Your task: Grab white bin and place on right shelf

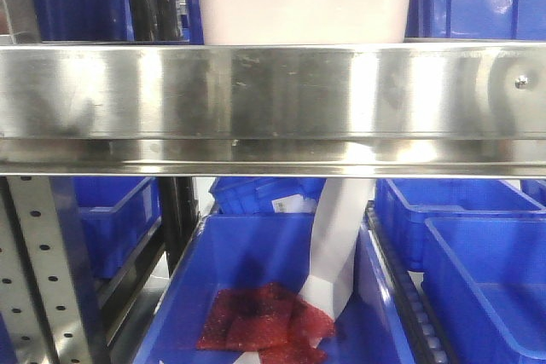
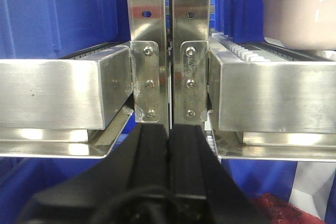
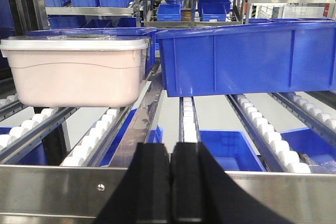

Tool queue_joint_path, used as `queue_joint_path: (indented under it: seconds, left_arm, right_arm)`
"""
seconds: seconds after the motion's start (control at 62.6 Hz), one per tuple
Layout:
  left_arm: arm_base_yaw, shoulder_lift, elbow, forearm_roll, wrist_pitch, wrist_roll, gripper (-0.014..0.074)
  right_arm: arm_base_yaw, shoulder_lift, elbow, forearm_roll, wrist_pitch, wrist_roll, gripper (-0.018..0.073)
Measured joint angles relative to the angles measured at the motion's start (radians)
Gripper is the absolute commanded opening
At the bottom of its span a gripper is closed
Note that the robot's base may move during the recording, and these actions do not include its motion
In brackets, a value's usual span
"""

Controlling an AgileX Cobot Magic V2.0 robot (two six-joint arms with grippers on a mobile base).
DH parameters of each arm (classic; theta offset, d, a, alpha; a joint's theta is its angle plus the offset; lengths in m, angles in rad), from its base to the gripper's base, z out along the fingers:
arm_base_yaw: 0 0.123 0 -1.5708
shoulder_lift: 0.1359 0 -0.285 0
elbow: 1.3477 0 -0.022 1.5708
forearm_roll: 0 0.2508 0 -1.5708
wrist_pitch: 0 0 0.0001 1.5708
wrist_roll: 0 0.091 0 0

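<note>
White bin (image 3: 76, 72) sits on the roller tracks (image 3: 100, 135) of the steel shelf (image 1: 273, 104) at left of the right-wrist view, a large blue crate (image 3: 247, 56) just beside it. Both the left gripper (image 2: 169, 145) and right gripper (image 3: 170, 182) have their jaws pressed together, holding nothing. No readable writing shows.

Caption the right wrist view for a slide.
White bin sits on the shelf rollers beside a blue crate, right gripper shut.
</note>
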Motion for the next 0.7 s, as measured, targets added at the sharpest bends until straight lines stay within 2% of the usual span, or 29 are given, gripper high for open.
queue_joint_path:
  seconds: [0.304, 0.383, 0.463, 0.591, 0.703]
  left_arm:
    - [0.000, 0.000, 0.000, 0.000, 0.000, 0.000, -0.0117]
    - [0.000, 0.000, 0.000, 0.000, 0.000, -0.001, -0.0117]
    - [0.000, 0.000, 0.000, 0.000, 0.000, -0.001, -0.0117]
    - [0.000, 0.000, 0.000, 0.000, 0.000, -0.001, -0.0117]
    - [0.000, 0.000, 0.000, 0.000, 0.000, -0.001, -0.0117]
  right_arm:
    - [0.000, 0.000, 0.002, 0.000, 0.000, 0.000, 0.0071]
    - [0.000, 0.000, 0.009, -0.028, -0.005, 0.007, 0.0071]
    - [0.000, 0.000, 0.030, -0.092, -0.014, 0.073, 0.0071]
    - [0.011, 0.000, 0.100, -0.258, -0.061, 0.262, 0.0071]
    - [0.087, 0.000, 0.204, -0.364, -0.171, 0.363, 0.0071]
